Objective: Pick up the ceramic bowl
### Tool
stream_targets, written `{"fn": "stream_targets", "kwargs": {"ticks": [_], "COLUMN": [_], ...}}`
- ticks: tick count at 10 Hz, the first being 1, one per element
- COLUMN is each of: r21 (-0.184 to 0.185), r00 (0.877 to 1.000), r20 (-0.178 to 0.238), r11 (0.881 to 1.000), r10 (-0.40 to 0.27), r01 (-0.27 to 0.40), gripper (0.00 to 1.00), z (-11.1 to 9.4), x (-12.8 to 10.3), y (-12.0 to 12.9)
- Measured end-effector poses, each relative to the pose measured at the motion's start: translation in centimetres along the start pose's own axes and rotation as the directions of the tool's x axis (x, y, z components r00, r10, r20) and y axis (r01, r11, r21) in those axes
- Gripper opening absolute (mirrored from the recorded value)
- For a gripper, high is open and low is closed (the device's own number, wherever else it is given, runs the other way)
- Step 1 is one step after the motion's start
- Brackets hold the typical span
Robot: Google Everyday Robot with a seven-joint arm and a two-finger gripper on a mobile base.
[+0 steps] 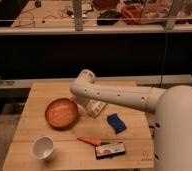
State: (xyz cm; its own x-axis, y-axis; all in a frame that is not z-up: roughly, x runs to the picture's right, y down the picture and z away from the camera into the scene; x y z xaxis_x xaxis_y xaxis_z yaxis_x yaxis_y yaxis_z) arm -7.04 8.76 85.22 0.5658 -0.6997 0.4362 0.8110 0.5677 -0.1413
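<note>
The ceramic bowl (61,112), round and orange-brown, sits on the left half of the wooden table (44,92). My white arm reaches in from the right, bends at an elbow (84,79) above the table's back edge, and points down. The gripper (94,108) hangs just off the bowl's right rim, well above the tabletop. It looks open and holds nothing. Whether it touches the rim I cannot tell.
A small white cup (42,148) stands at the front left. A blue sponge (116,122) lies right of the gripper. In front of it lie an orange carrot-like piece (89,141) and a flat dark packet (110,149). A dark shelf runs behind the table.
</note>
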Motion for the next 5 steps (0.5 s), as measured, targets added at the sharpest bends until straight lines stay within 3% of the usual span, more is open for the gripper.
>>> {"fn": "stream_targets", "kwargs": {"ticks": [5], "r21": [0.000], "r00": [0.999], "r20": [0.031], "r11": [0.999], "r10": [-0.035], "r01": [0.035], "gripper": [0.80], "z": [2.0], "x": [-1.1], "y": [-1.5]}}
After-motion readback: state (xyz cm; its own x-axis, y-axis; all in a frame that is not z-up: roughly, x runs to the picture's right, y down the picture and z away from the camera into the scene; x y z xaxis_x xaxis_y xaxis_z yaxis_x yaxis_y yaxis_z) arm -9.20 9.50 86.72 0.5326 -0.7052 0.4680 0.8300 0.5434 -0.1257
